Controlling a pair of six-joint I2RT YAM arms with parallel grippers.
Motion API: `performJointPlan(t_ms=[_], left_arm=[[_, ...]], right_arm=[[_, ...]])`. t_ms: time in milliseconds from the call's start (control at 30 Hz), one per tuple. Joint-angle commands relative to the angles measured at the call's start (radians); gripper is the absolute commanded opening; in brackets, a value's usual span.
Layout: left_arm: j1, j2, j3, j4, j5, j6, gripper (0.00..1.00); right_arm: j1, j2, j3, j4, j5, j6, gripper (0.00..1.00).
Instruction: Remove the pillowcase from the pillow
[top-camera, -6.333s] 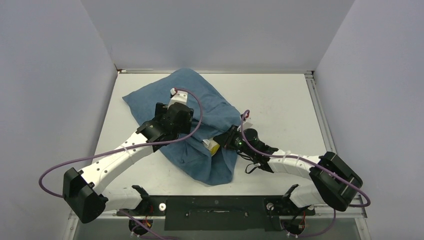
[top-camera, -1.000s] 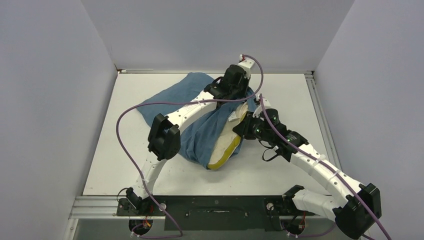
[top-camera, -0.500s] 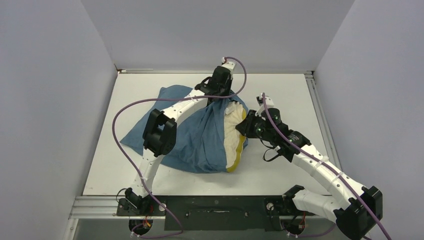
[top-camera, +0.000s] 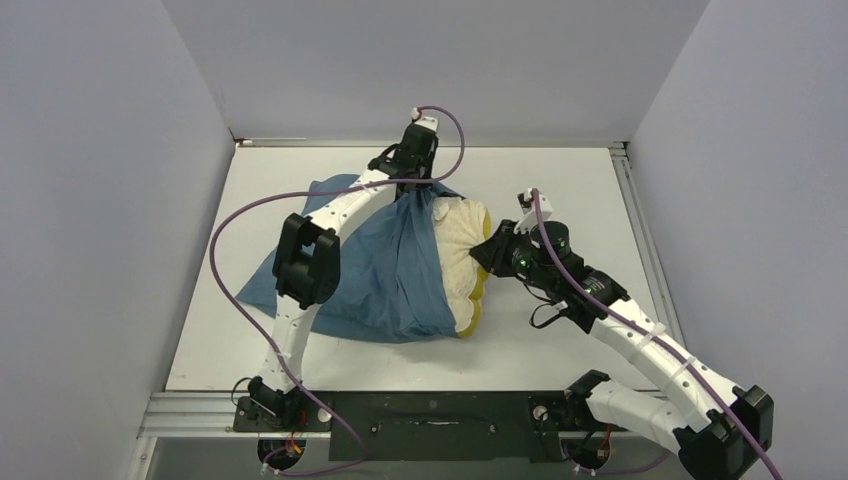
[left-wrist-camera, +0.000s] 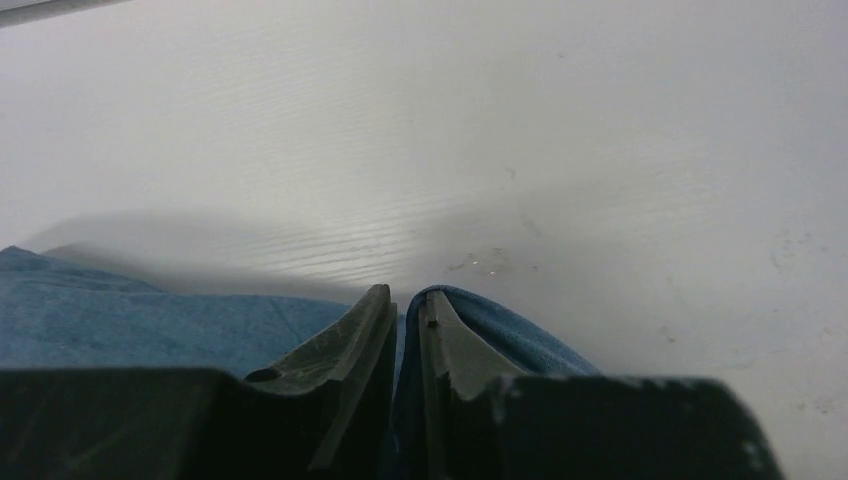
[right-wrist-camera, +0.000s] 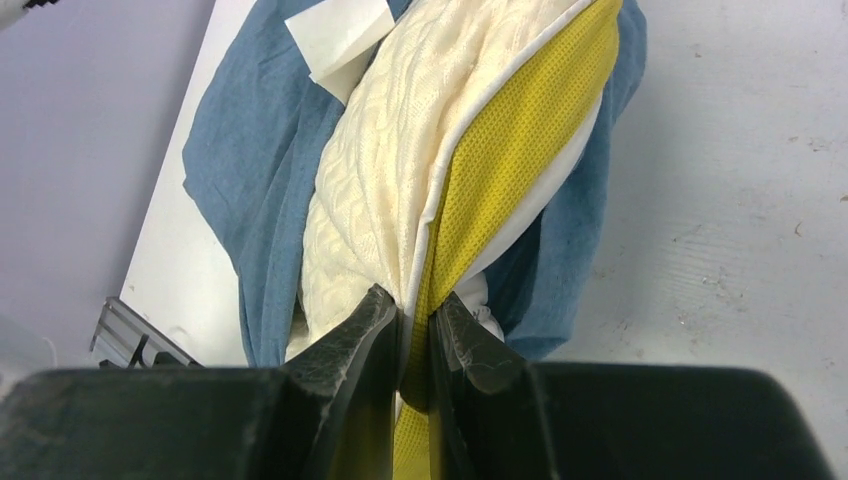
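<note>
Pillowcase (top-camera: 385, 270), one slate-blue sack, is lying bunched at the centre of the top view on the white table (top-camera: 570, 180). It is covering the left part of the one cream pillow (top-camera: 462, 250). Of the two grippers, the left gripper (left-wrist-camera: 405, 300) is pinching a blue fold at upper centre, and the right gripper (right-wrist-camera: 413, 305) is clamping the pillow's yellow edge. One white tag (right-wrist-camera: 340, 35) is sticking out.
</note>
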Motion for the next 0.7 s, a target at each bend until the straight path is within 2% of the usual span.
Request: performJointPlan(t_ms=[0, 33, 133, 267, 467, 667], left_arm=[[0.111, -0.112, -0.050, 0.011, -0.220, 0.053, 0.19], [0.111, -0.148, -0.078, 0.024, -0.202, 0.048, 0.23], [0.110, -0.290, -0.241, 0.103, -0.123, 0.015, 0.49], [0.108, -0.525, -0.492, 0.281, -0.002, -0.064, 0.66], [0.065, -0.814, -0.751, 0.477, 0.134, -0.181, 0.73], [-0.088, -0.986, -0.934, 0.508, 0.090, -0.238, 0.77]], right_arm=[[0.025, -0.071, -0.020, 0.094, -0.059, 0.008, 0.05], [0.026, -0.065, -0.029, 0.104, -0.058, 0.014, 0.05], [0.025, -0.045, -0.076, 0.147, -0.044, 0.036, 0.05], [0.022, -0.027, -0.109, 0.196, -0.005, 0.050, 0.05], [0.018, 0.031, -0.123, 0.265, -0.015, 0.051, 0.05], [0.008, 0.083, -0.112, 0.345, -0.017, 0.041, 0.05]])
